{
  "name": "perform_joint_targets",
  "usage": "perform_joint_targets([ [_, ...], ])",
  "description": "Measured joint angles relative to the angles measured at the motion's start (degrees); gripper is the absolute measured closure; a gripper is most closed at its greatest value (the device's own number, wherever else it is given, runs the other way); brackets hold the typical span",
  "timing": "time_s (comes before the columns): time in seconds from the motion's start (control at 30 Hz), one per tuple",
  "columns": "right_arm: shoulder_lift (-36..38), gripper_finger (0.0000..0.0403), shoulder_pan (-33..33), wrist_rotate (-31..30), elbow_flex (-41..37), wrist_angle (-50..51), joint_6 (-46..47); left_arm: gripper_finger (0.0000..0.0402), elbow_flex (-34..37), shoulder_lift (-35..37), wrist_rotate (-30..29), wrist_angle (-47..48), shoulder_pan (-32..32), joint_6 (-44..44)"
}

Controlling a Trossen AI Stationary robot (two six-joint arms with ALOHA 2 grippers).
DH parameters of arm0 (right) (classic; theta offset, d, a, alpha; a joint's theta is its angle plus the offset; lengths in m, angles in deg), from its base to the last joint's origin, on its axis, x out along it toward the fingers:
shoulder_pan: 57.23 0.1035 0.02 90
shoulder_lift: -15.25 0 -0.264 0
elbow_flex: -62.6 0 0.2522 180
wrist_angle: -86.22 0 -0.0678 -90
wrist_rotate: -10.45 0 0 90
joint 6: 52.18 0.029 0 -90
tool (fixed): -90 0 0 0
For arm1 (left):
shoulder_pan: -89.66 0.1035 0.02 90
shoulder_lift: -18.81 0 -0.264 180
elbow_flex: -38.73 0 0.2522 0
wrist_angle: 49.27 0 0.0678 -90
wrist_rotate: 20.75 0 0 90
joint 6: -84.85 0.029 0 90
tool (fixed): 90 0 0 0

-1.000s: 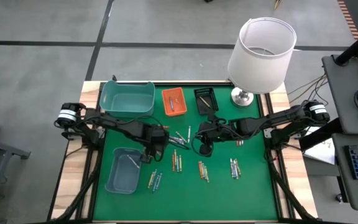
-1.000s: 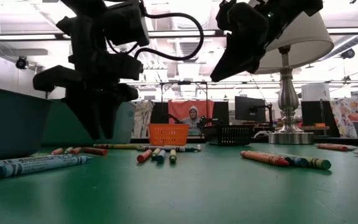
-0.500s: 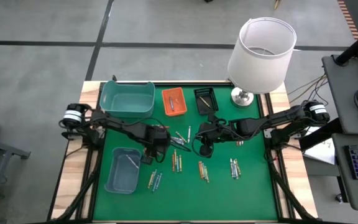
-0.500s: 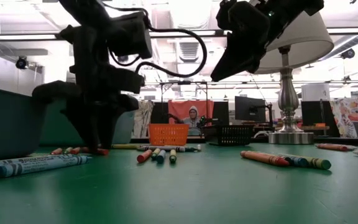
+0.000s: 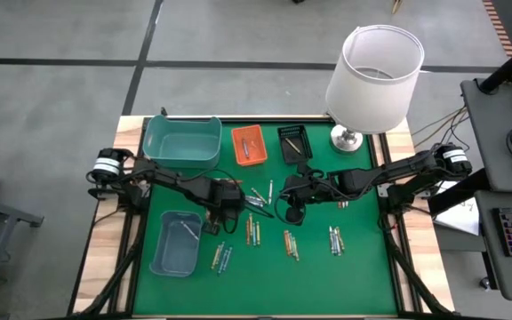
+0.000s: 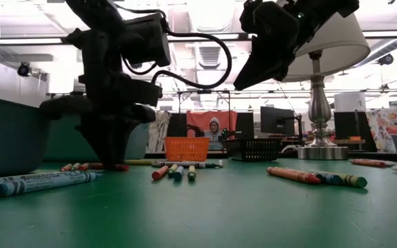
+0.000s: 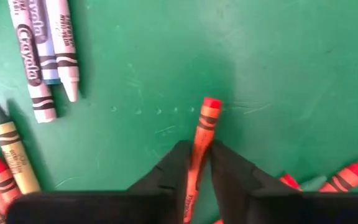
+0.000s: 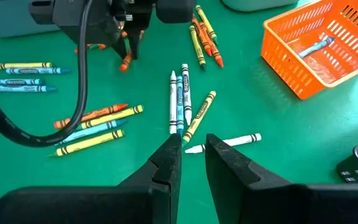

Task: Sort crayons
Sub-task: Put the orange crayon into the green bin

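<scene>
Pinching an orange crayon (image 7: 199,146), the left jaws (image 7: 194,163) are nearly closed on its lower half, its red tip pointing out past the fingertips (image 7: 178,162) while it lies low against the green tabletop (image 7: 278,68). Left jaws sit left of centre, near the blue tray (image 5: 174,244). Right jaws (image 8: 192,155) hover just right of centre, fingers a narrow gap apart, holding nothing, above a white crayon (image 8: 224,143) and a blue and yellow group (image 8: 184,106).

Judgement on the step: grip looks centred across the stick but off toward one end, so lift straight up and slowly so it doesn't swing; keep the squeeze light, as wax snaps. More red crayons (image 7: 347,176) lie just beside the fingers, so rise clear before moving sideways. Then carry it to whichever tray takes that colour; orange tray (image 5: 247,146), teal tub (image 5: 182,140) and black tray (image 5: 294,142) stand along the far edge by the lamp (image 5: 373,78).

Hard to tell: crayon's lower end is hidden between the fingers, whether it's off the surface yet, and which tray goes with which colour. From low level the left arm only partly blocks the held crayon.
</scene>
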Motion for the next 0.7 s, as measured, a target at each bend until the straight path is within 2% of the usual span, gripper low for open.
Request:
perform_joint_targets([
  [0.1,0.0,0.0339,0.0,0.0,0.0,0.0,0.0,0.0394,-0.4,0.0,-0.5,0.2,0.0,0.2],
  [0.27,0.0,0.0339,0.0,0.0,0.0,0.0,0.0,0.0398,-3.8,0.9,-2.0,4.7,0.2,0.8],
  [0.47,0.0,0.0339,0.0,0.0,0.0,0.0,0.0,0.0400,-11.4,6.0,-5.4,14.1,0.7,4.5],
  [0.6,0.0,0.0339,0.0,0.0,0.0,0.0,0.1,0.0401,-15.5,11.2,-7.8,20.9,4.1,6.4],
  [0.7,0.0,0.0339,0.0,0.0,0.0,0.0,0.1,0.0401,-16.4,15.3,-10.0,24.7,9.3,6.6],
])
